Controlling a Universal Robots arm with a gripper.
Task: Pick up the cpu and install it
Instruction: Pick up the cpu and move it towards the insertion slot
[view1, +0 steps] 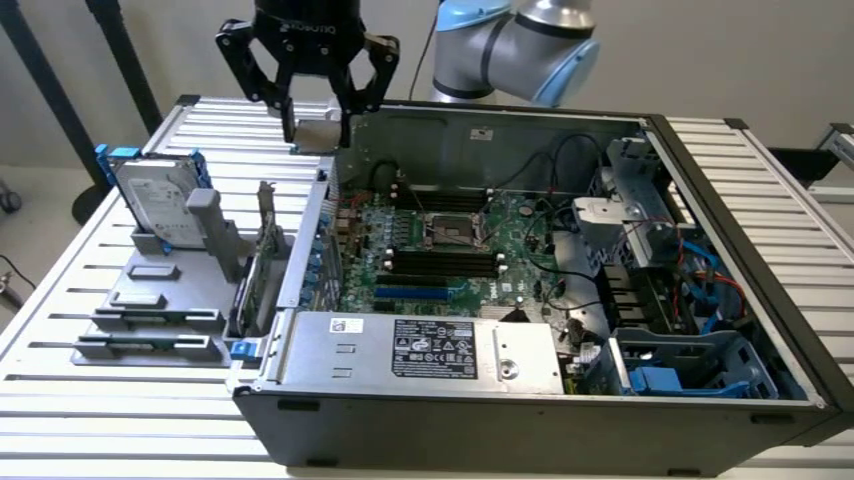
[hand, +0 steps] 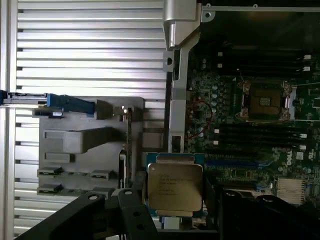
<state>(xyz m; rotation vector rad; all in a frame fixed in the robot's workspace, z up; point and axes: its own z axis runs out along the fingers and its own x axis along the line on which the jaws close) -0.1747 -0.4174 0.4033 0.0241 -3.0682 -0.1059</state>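
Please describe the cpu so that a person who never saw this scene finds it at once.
Find the open computer case; over its far corner on the exterior view's left hangs the black end effector. The cpu is the small flat square gripped there. Unlike the large hard drive with blue brackets, it is a thin chip with a dull silver top.

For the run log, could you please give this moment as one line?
stage: picked, not installed | end effector: shut on cpu | cpu: held in air by case edge | motherboard socket: empty
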